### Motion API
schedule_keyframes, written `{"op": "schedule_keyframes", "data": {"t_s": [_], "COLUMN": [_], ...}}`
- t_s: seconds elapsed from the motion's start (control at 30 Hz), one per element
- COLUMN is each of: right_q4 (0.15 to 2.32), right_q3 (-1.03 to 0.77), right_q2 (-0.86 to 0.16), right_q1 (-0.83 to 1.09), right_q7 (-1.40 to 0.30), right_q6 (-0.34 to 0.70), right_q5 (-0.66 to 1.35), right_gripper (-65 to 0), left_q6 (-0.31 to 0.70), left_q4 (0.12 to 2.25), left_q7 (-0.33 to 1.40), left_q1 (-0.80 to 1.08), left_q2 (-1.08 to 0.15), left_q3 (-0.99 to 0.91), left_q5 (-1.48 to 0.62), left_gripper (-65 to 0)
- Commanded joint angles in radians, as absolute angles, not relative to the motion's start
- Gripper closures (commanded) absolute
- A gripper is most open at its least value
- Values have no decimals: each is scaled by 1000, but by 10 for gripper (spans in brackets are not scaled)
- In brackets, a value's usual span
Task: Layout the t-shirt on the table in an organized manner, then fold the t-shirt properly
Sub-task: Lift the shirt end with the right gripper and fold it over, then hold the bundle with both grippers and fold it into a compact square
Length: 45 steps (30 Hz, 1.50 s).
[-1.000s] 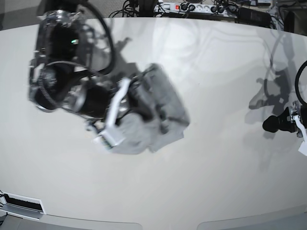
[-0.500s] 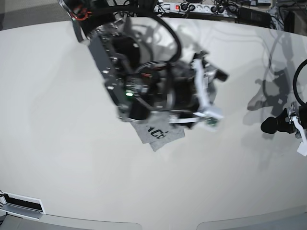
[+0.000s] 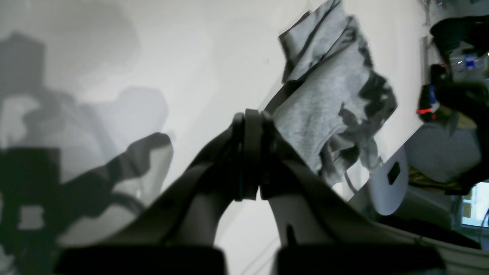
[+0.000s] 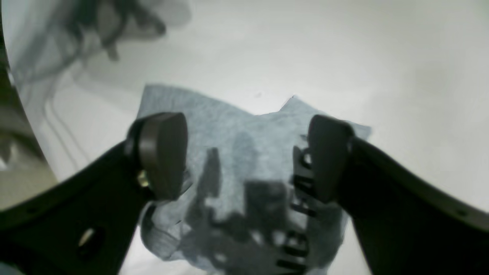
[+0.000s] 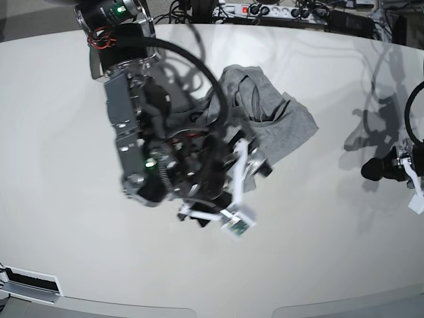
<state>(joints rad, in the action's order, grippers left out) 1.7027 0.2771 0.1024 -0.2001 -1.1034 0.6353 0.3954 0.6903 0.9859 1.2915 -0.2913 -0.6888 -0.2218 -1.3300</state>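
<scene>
Wide apart stand the jaws of the right gripper (image 4: 244, 156), poised over the t-shirt (image 4: 244, 160) with nothing between them; its pads frame the grey cloth below, black lettering just showing near the right-hand pad. Over on the far side, the left gripper (image 3: 250, 152) has its jaws pressed flat together, empty, parked well away from the garment.

And the shirt itself? It's a rumpled heap on the table (image 5: 344, 232), bunched and doubled over, dark inner hem edges showing in the left wrist view. In the base view the t-shirt (image 5: 278, 126) lies toward the far middle of the tabletop, partly hidden under the right arm. So by my reading the layout stage is barely under way: no sleeve spread, no body flattened, and the folding hasn't begun at all. Everything that matters is left to do.

Compared with a second ago, big changes! Then the right arm sat upper left with the cloth crumpled tight at the gripper. Half a second ago the arm had swung across the middle, a lettered corner poking out beneath it. Now the garment lies further up and right, looser and more opened out, and the gripper has let go and pulled back toward the near side.
</scene>
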Motion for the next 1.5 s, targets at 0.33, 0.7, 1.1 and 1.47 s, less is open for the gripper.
{"op": "schedule_keyframes", "data": {"t_s": [0.33,0.7,1.1,1.47], "right_q4": [1555,1136,913,915], "right_q3": [204,364,560,561], "right_q2": [14,17,18,-68], "right_q1": [-297,-545,-601,-589], "right_q7": [-875,-854,-743,-1043], "right_q6": [698,698,654,698], "right_q5": [384,349,223,628], "right_gripper": [0,0,0,0], "left_q6": [698,698,698,631], "left_q4": [1177,1545,1594,1340], "left_q7": [1371,1332,924,699], "left_q1": [-310,-249,-178,-207], "left_q2": [-651,-578,-537,-540], "left_q3": [-56,282,600,600], "left_q5": [-1412,-1357,-722,-282], "left_gripper": [0,0,0,0]}}
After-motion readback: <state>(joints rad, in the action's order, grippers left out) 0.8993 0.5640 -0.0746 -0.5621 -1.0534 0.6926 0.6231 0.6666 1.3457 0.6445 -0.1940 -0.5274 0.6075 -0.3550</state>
